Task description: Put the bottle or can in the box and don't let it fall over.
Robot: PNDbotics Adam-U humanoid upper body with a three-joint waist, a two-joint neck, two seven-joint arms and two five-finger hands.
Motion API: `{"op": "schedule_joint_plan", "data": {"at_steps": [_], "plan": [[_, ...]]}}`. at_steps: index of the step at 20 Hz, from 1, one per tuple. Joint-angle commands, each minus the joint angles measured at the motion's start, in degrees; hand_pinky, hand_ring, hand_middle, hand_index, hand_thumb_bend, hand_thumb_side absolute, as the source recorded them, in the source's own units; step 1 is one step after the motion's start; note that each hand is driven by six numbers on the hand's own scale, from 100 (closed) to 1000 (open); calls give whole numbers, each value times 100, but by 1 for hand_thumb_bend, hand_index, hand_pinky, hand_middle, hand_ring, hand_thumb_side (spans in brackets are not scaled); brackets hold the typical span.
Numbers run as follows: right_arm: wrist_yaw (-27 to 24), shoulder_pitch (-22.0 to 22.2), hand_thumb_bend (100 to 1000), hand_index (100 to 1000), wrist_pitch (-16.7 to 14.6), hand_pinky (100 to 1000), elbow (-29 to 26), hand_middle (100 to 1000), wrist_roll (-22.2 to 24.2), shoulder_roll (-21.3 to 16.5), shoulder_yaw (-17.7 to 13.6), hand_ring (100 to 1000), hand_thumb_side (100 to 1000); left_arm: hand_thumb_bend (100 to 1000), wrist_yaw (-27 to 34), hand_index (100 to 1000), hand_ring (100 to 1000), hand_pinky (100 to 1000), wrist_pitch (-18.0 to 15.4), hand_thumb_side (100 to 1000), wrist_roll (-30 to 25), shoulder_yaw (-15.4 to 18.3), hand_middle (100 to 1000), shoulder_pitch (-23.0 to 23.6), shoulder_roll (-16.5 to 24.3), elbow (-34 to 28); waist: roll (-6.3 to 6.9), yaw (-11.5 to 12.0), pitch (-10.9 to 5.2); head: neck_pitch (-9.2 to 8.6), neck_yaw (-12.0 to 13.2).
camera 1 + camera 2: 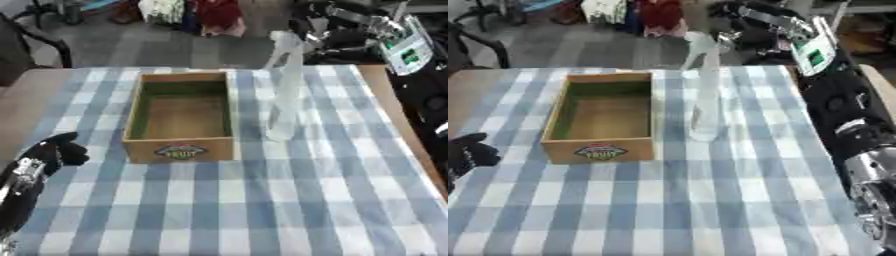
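A tall clear spray bottle (283, 95) stands upright on the checked cloth, just right of the wooden box (140, 149). The box is open-topped with green inner walls, a label on its front, and nothing inside. My right hand (317, 42) comes in from the upper right and hovers level with the bottle's spray head, very close to its right side; whether it touches is unclear. My left hand (61, 148) hovers above the table at the left edge, left of the box, fingers relaxed and holding nothing.
The blue-and-white checked cloth (262, 200) covers most of the table. Bare wood shows along the right edge (395, 115) and the far left corner. A dark chair (39, 37) and floor clutter lie beyond the far edge.
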Motion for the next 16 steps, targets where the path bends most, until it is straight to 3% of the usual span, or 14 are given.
{"op": "schedule_joint_plan", "data": {"at_steps": [1, 8, 16], "plan": [[187, -185, 100, 1000, -464, 1000, -3, 914, 539, -32, -1, 973, 756, 116, 27, 863, 675, 744, -11, 973, -20, -15, 639, -78, 33, -62, -1, 9, -64, -39, -29], [510, -214, 100, 1000, -565, 1000, 31, 910, 705, 41, 20, 960, 743, 117, 37, 864, 677, 744, -12, 972, -30, -20, 639, -83, 33, -62, -3, 28, -69, -44, -67], [358, -266, 100, 1000, -396, 1000, -51, 893, 402, -95, -160, 945, 712, 117, 48, 864, 678, 744, -6, 972, -32, -17, 638, -89, 33, -60, -16, 42, -83, -50, -78]]}}
